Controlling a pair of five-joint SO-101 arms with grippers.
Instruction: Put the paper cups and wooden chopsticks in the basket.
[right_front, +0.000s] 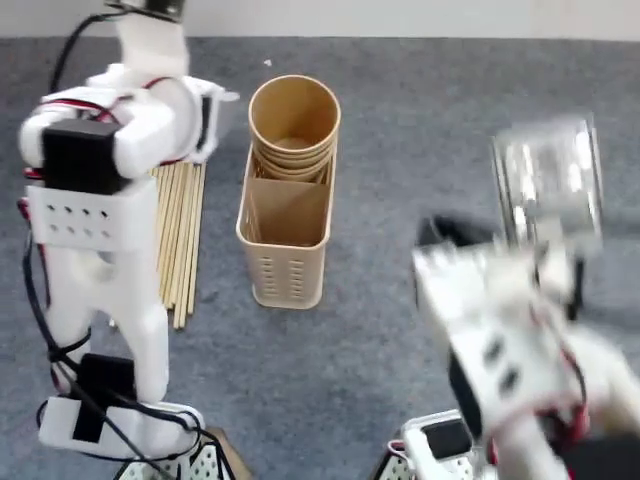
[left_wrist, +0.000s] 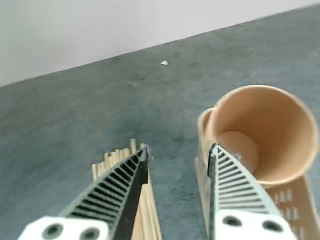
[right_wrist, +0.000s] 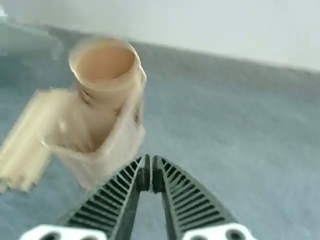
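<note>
One basket (right_front: 286, 275); one nested cup stack (right_front: 294, 140); one chopstick bundle (right_front: 181, 240).

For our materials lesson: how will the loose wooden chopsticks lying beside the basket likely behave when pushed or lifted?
The chopsticks look like thin, straight wood, so they are probably stiff and light. They lie loose, side by side, so a push would likely spread or roll them.

Bright, even light leaves only faint shadows beside the basket (right_front: 287, 272); the right arm (right_front: 505, 330) looks blurred.
</note>
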